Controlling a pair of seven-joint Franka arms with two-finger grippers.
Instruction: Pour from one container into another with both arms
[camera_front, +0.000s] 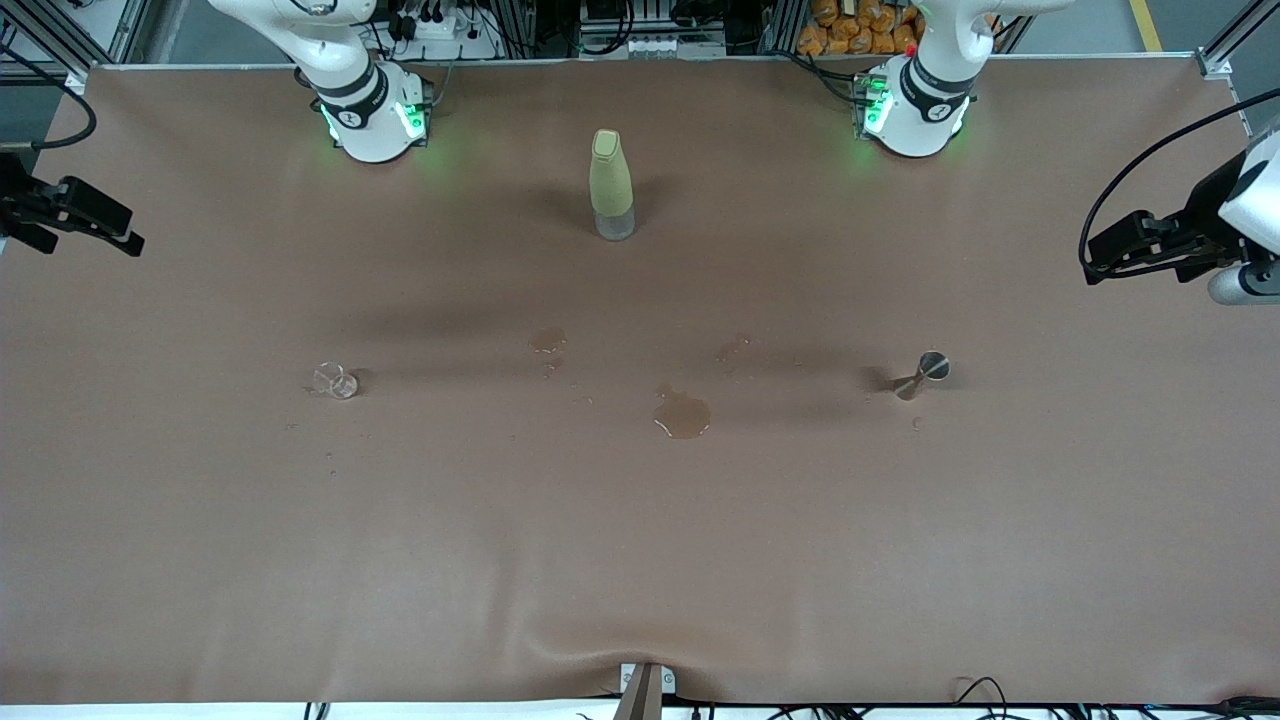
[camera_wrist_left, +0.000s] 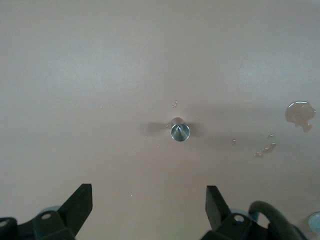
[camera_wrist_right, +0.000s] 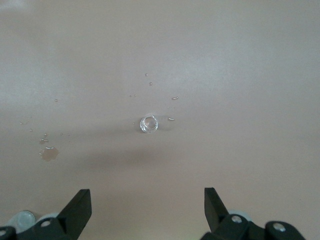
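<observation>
The tiny clear glass cup stands on the brown table toward the right arm's end; the right wrist view shows the cup from above. The small silver jigger stands upright toward the left arm's end, and the left wrist view looks down on the jigger. My right gripper hangs open over the table's edge at its own end, well clear of the cup, and its jaws hold nothing. My left gripper hangs open over its own end, apart from the jigger, jaws empty.
A tall pale yellow-green bottle stands between the two arm bases. A wet puddle and a smaller puddle lie mid-table between cup and jigger, with scattered drops. The brown table cover is bare nearer the front camera.
</observation>
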